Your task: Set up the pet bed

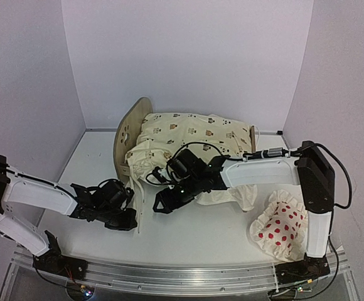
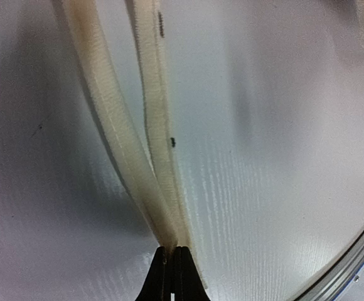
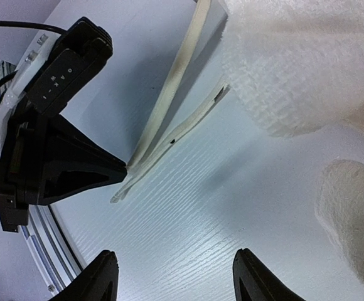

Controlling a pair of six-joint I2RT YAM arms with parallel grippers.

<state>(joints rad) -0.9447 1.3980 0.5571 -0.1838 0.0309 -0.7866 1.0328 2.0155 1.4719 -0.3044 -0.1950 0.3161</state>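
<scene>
The pet bed [image 1: 132,125] stands at the back of the table, its rounded plywood end board on the left. A cream animal-print cushion [image 1: 194,135] lies heaped on it and hides its base. Two cream ties [image 1: 140,207] trail from the cushion toward the front. My left gripper [image 1: 128,221] is shut on the end of one of these ties [image 2: 150,125]; the other lies loose on the table beneath it. My right gripper [image 1: 160,205] hovers open just right of the ties [image 3: 169,106], with only bare table between its fingers [image 3: 176,276]. The cushion's edge [image 3: 295,63] lies beside it.
A white pillow with red dots [image 1: 281,226] lies at the front right, beside the right arm's base. White walls close in the table on three sides. A metal rail [image 1: 182,276] runs along the near edge.
</scene>
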